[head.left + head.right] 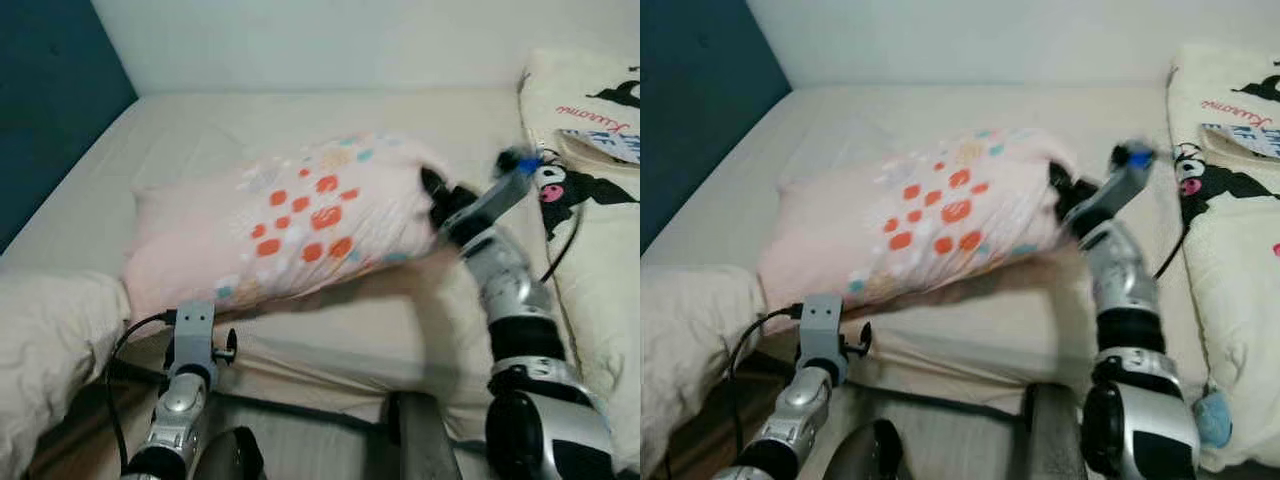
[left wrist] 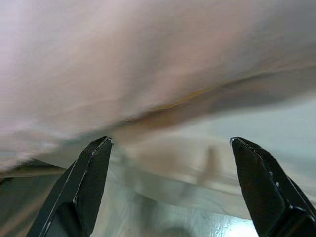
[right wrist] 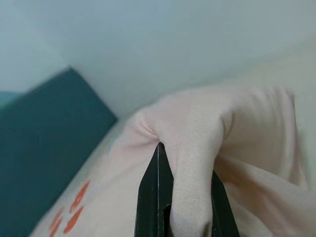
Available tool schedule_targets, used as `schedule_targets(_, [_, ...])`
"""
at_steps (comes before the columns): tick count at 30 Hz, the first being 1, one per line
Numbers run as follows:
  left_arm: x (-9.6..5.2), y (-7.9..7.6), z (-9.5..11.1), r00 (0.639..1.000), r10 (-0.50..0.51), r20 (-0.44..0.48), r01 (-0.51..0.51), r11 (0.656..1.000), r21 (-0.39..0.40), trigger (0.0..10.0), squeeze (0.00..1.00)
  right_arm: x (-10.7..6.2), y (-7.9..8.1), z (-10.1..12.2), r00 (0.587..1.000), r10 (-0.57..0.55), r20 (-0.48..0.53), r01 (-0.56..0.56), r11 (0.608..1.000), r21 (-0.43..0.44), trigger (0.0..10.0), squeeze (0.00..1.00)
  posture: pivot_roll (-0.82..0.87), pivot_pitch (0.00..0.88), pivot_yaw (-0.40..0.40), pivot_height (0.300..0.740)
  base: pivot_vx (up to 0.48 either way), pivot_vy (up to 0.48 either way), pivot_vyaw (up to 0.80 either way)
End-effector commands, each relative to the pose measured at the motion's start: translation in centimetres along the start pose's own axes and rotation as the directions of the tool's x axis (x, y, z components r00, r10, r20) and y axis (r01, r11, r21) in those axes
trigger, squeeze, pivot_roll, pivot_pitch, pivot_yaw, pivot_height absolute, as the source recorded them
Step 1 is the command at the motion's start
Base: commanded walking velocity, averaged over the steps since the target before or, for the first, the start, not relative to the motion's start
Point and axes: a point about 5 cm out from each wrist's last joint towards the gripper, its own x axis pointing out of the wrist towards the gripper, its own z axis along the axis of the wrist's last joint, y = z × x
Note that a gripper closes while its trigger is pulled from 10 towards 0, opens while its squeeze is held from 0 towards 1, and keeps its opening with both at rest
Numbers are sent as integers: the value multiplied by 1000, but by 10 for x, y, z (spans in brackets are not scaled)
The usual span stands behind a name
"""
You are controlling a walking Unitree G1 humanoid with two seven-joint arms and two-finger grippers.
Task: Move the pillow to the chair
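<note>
A fold of the pink pillow (image 1: 300,225) is pinched between the clenched jaws of the right gripper (image 3: 180,197), and that end of the pillow is raised off the bed (image 1: 200,130). The left gripper (image 2: 168,187) is held with its jaws spread wide and nothing between them; the pillow's underside lies just beyond the fingertips (image 2: 101,148). The grasp is judged done on one side only. Lifting the pillow clear, carrying it and setting it on the chair are judged still to be done
</note>
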Motion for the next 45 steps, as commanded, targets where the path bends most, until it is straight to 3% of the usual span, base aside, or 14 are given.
schedule_targets(1, [0, 3, -3, 1000, 21, -21, -21, 1000, -10, 10000, 0, 5, 9, 30, 992, 36, 121, -35, 999, -11, 0, 0, -217, 122, 118, 601, 0, 0, 0])
schedule_targets(3, [0, 2, -3, 1000, 21, -23, -22, 1000, -18, 10000, 0, 6, 13, 34, 990, 53, 127, -47, 998, -42, 0, 0, -223, 117, 112, 605, 0, 0, 0])
schedule_targets(4, [2, -2, 0, 1000, 21, -22, -22, 999, -37, 10000, 0, 8, 24, 39, 989, 80, 125, -66, 992, -111, 0, 0, -225, 106, 103, 615, 0, 0, 0])
schedule_targets(5, [4, -5, 2, 1000, 21, -20, -22, 999, -44, 10000, 0, 8, 29, 39, 988, 90, 124, -75, 989, -124, 0, 0, -226, 104, 101, 620, 0, 0, 0])
schedule_targets(22, [9, -14, 10, 1000, -11, -9, 11, 1000, -24, 10000, 0, 3, 46, 58, 980, 115, 165, -87, 982, -167, 0, 0, -242, 95, 111, 674, -157, 0, 0])
schedule_targets(36, [4, -13, -2, 999, -6, -41, 6, 1000, -7, 10000, 0, 1, 69, 68, 963, 188, 192, -157, 973, -169, 0, 0, -242, 85, 104, 728, 0, 0, 0])
schedule_targets(39, [3, -9, -4, 999, -2, -51, 3, 1000, 7, 10000, 0, 2, 94, 63, 940, 310, 141, -282, 941, -188, 0, 0, -244, 80, 103, 740, 0, 0, 0])
schedule_targets(40, [3, -9, -4, 999, -2, -51, 3, 1000, 7, 10000, 0, 2, 94, 63, 940, 310, 141, -282, 941, -188, 0, 0, -244, 80, 103, 740, 0, 0, 0])
schedule_targets(43, [2, -10, -7, 998, -7, -59, 7, 1000, 16, 10000, 0, -5, 116, 39, 892, 453, 2, -437, 862, -258, 0, 0, -244, 76, 99, 740, 0, 0, 0])
schedule_targets(45, [1, -11, -9, 998, -7, -63, 9, 1000, 20, 10000, 0, -10, 124, 24, 869, 491, -56, -488, 835, -255, 0, 0, -243, 75, 98, 740, 0, 0, 800])
